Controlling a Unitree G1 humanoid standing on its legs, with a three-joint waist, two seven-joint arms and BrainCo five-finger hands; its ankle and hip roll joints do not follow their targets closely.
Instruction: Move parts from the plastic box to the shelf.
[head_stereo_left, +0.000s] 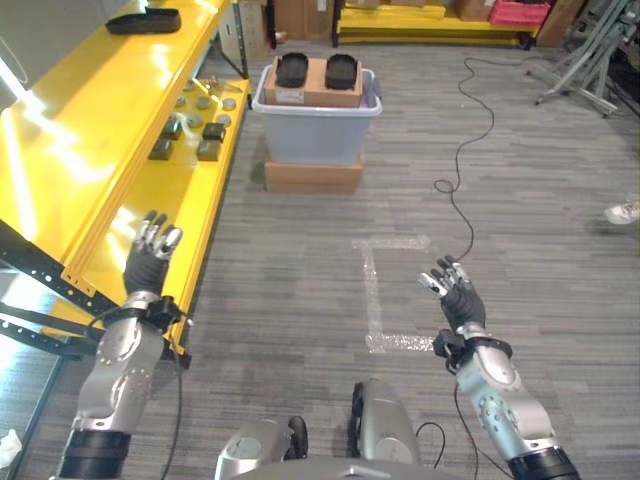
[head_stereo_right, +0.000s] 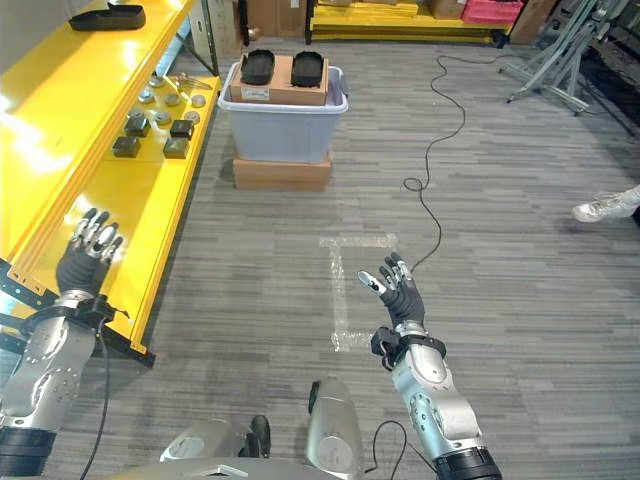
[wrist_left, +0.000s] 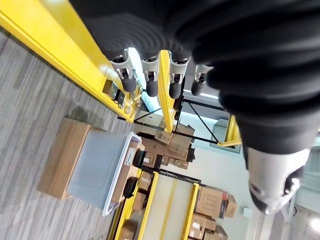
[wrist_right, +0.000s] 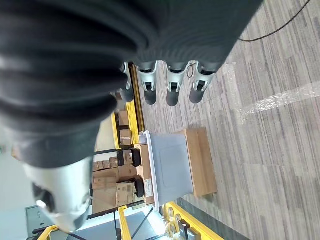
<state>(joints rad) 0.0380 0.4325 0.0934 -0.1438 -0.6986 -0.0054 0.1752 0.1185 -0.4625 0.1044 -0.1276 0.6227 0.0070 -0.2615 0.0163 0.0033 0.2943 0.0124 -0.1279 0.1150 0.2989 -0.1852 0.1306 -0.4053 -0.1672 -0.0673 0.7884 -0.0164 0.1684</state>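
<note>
A grey plastic box (head_stereo_left: 318, 125) stands on a flat cardboard base ahead. Across its top lies a cardboard piece with two black parts (head_stereo_left: 292, 69) (head_stereo_left: 342, 70) on it. The yellow shelf (head_stereo_left: 85, 130) runs along my left side; several small dark and metal parts (head_stereo_left: 208, 130) lie on its lower level and a black tray (head_stereo_left: 144, 20) rests on the upper one. My left hand (head_stereo_left: 151, 255) is raised beside the shelf's near edge, open and empty. Over the bare floor my right hand (head_stereo_left: 455, 295) is open too, holding nothing.
A black cable (head_stereo_left: 470, 130) snakes over the grey floor right of the box. White tape marks (head_stereo_left: 385, 290) lie on the floor between my hands. A person's shoe (head_stereo_left: 624, 212) shows at the right edge. More yellow racking (head_stereo_left: 440, 25) and metal stands (head_stereo_left: 590, 60) sit at the back.
</note>
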